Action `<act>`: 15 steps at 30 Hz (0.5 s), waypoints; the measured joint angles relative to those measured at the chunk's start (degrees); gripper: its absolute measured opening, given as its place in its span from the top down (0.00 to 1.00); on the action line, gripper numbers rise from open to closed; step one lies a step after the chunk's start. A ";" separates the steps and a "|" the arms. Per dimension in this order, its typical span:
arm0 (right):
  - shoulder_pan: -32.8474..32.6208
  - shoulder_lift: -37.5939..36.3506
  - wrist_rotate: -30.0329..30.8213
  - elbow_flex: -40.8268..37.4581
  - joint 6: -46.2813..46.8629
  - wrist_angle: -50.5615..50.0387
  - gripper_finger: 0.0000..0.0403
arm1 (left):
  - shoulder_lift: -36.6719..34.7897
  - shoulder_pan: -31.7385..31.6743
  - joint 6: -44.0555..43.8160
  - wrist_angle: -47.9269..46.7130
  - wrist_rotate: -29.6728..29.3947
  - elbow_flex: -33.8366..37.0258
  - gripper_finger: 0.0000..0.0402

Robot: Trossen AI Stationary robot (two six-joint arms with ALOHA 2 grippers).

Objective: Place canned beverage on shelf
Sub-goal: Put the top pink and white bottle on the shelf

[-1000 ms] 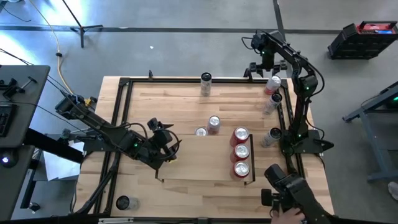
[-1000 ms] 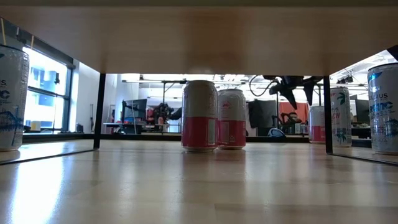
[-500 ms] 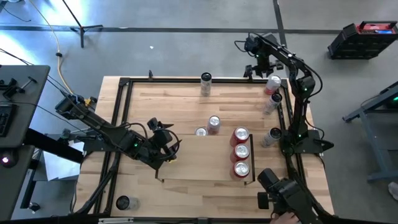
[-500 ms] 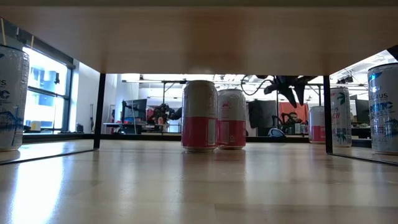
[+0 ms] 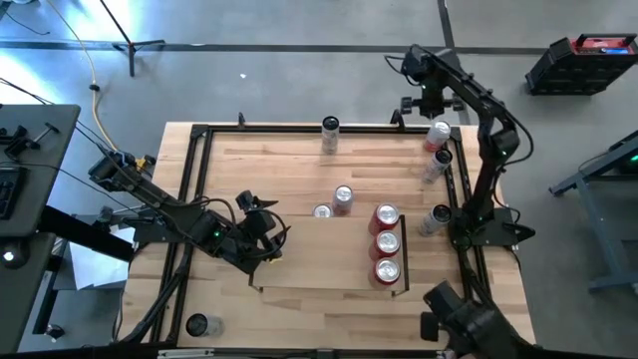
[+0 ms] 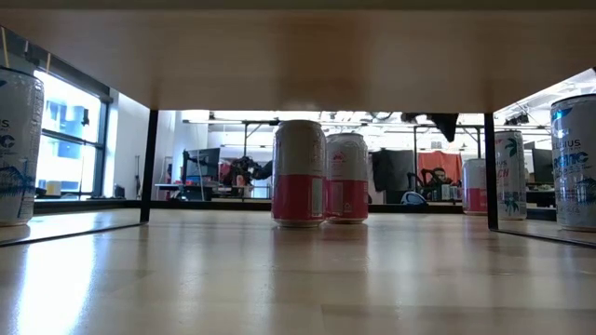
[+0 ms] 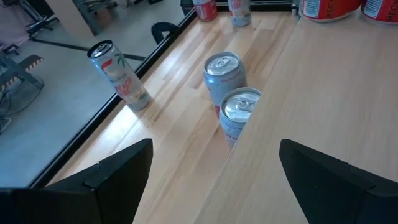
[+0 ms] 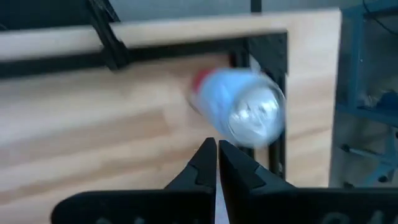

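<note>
The shelf is a light-wood bay edged by thin black rails, with three red cans in a row along its right rail. Two more cans stand at its far edge, also seen in the left wrist view. My right gripper hangs shut and empty over the table's far right corner, above a red-and-white can that stands there. My left gripper waits open at the shelf's left end, its fingers wide apart.
Loose cans stand at the far edge, along the right rail and at the near left corner. A black frame edges the tabletop. A dark device sits at the near right edge.
My right gripper has shut on nothing and risen over the far right corner; in the low view its fingers have drawn up almost out of sight. The person's hand at the near right edge has gone from view.
</note>
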State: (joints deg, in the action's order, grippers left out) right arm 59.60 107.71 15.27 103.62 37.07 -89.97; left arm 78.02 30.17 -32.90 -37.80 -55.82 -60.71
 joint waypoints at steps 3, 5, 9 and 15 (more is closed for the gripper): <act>-0.44 -3.08 1.33 -5.50 1.40 -0.01 1.00 | 0.00 0.00 0.17 0.00 -0.40 0.02 0.15; -0.50 -5.96 4.12 -10.08 3.19 0.86 1.00 | 0.00 0.00 0.52 0.01 -0.54 0.01 0.15; -1.13 -12.08 8.90 -18.21 3.94 11.07 1.00 | -0.02 0.00 0.54 0.01 -0.56 0.00 0.15; -2.76 -19.37 13.57 -27.11 4.52 25.11 1.00 | 0.00 0.45 0.26 0.01 -0.34 0.00 0.15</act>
State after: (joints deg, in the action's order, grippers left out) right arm 56.84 88.34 28.84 76.50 41.58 -64.86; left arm 78.02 30.63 -32.64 -37.79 -56.16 -60.71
